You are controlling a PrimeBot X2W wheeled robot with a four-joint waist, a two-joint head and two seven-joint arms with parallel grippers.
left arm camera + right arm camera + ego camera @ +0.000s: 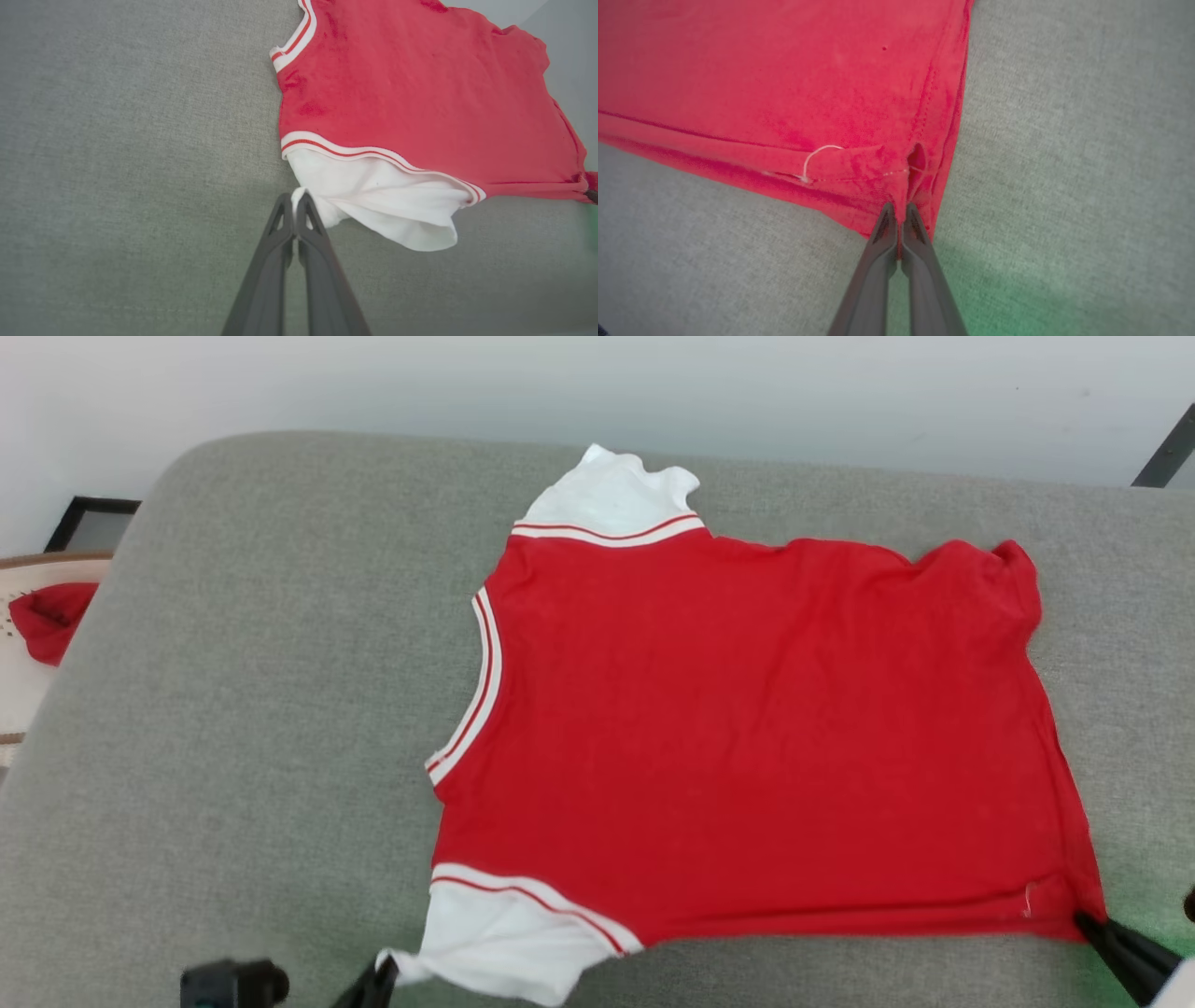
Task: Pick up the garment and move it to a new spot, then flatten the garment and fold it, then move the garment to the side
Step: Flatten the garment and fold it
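I'm counting one garment point(747, 728), one grey cushion point(261, 709), two grippers, left gripper point(381, 978) lower left, right gripper point(1085, 922) lower right, and one small red cloth point(47, 616) at the left edge.

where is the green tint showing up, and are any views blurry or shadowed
Right wrist view: a soft green glow tints the grey woven surface beside the right gripper, shut on the hem corner of the red jersey T-shirt with white sleeves; stitching sharp. Head view: same green cast at lower right. Left wrist view: faint shadow around the left gripper pinching the white sleeve; no glare.
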